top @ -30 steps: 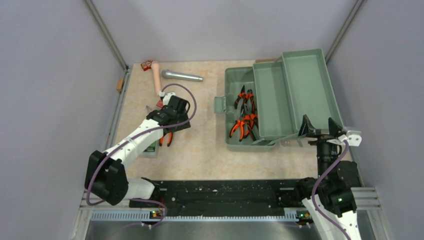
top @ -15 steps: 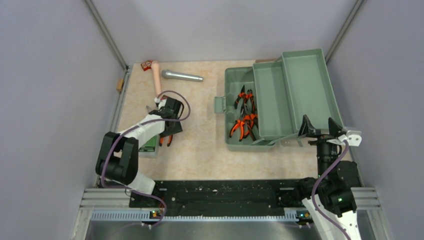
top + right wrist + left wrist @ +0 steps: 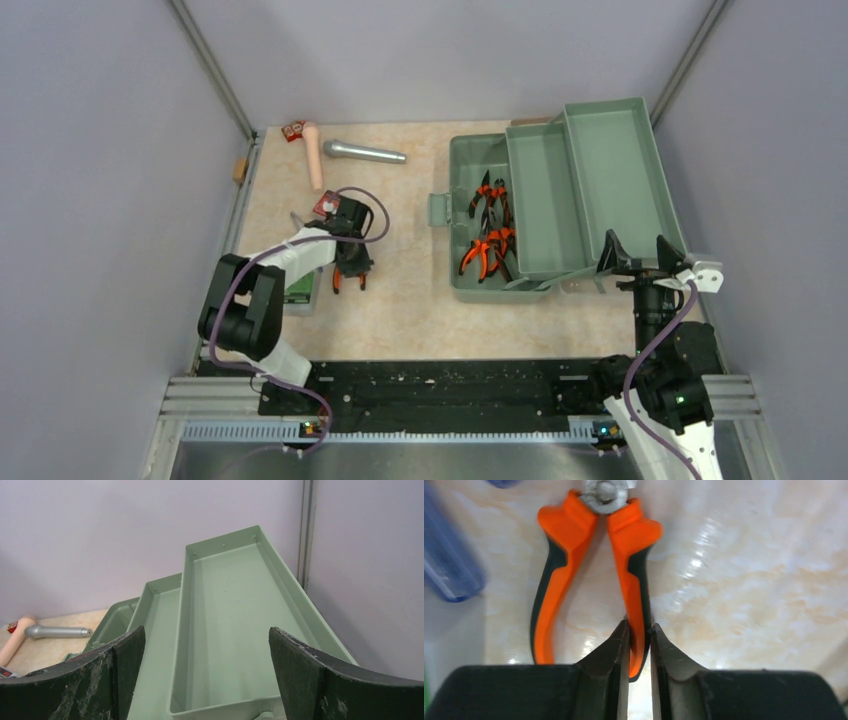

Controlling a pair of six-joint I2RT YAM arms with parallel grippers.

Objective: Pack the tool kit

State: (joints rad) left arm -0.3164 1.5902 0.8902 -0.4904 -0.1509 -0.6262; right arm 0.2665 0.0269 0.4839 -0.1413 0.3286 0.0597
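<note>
The sage-green toolbox [image 3: 466, 160] stands open at the right, its trays [image 3: 590, 170] swung out toward the right. Several orange-handled pliers [image 3: 488, 236] lie in its base. On the table at the left lie another orange-and-black pliers [image 3: 574, 535], also seen from above [image 3: 347, 282]. My left gripper [image 3: 639, 628] is shut on their right handle, pointing down over them [image 3: 352, 268]. A blue screwdriver handle [image 3: 449, 575] lies just left of them. My right gripper [image 3: 206, 632] hangs open and empty near the front end of the trays [image 3: 638, 256].
A silver microphone [image 3: 365, 152] and a pinkish cylinder [image 3: 313, 155] lie at the back left, with small red boxes [image 3: 293, 129] in the corner. A green box [image 3: 300, 292] lies by the left wall under the left arm. Bare table lies between the pliers and the toolbox.
My left gripper has come down over the pliers on the table and closed on one handle. Its arm has lowered with it. The right arm has not moved.
</note>
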